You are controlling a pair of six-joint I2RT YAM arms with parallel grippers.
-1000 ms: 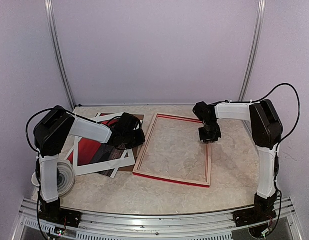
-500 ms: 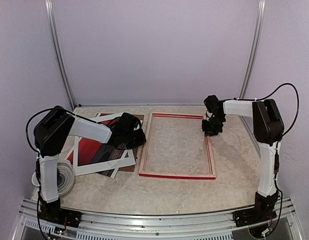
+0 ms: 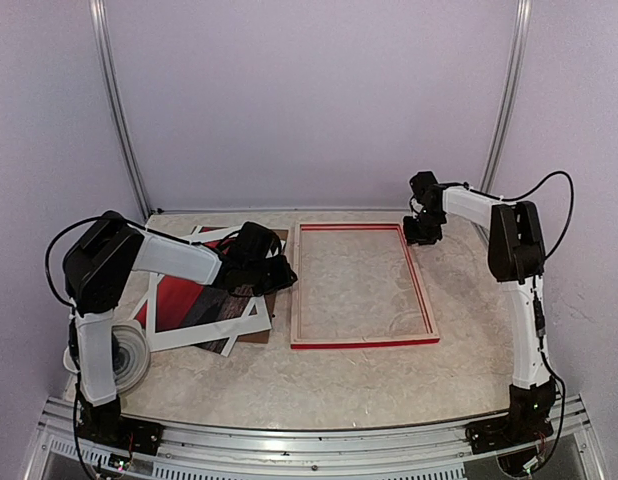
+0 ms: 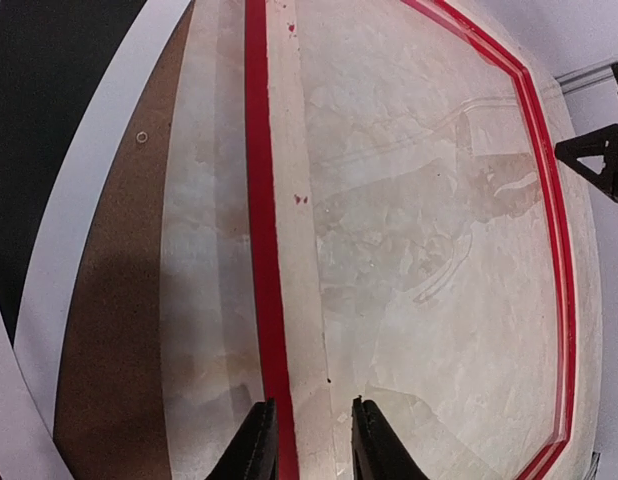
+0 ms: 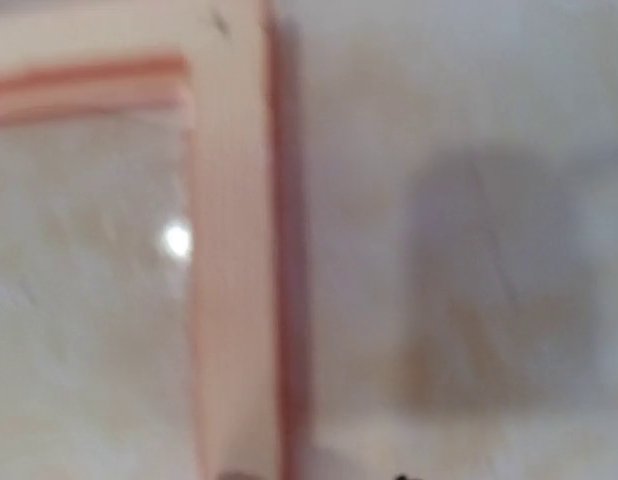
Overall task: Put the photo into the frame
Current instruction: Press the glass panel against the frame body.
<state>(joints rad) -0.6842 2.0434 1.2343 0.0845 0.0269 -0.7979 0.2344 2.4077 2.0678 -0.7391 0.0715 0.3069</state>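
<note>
The frame [image 3: 364, 342] lies flat mid-table, pale wood up, with red edges. My left gripper [image 3: 286, 272] hovers at its left rail; in the left wrist view the gripper [image 4: 311, 440] is open, its fingers [image 4: 254, 445] astride the rail [image 4: 257, 200] with a gap on the inner side. My right gripper [image 3: 421, 232] is at the frame's far right corner. The right wrist view is blurred: the corner rail [image 5: 234, 300] shows, and the gripper's [image 5: 314, 477] two tips stand apart at the bottom edge. The photo [image 3: 184, 300] lies at the left, partly under the left arm.
A brown backing board [image 4: 119, 300] lies under the photo [image 4: 49, 100], right beside the frame's left rail. A pale roll [image 3: 132, 360] sits by the left arm's base. The back wall and two metal uprights stand close behind the frame.
The frame has swung from skewed to square with the table. The right gripper moved back along with its far corner. The left gripper's jaws have come apart.
</note>
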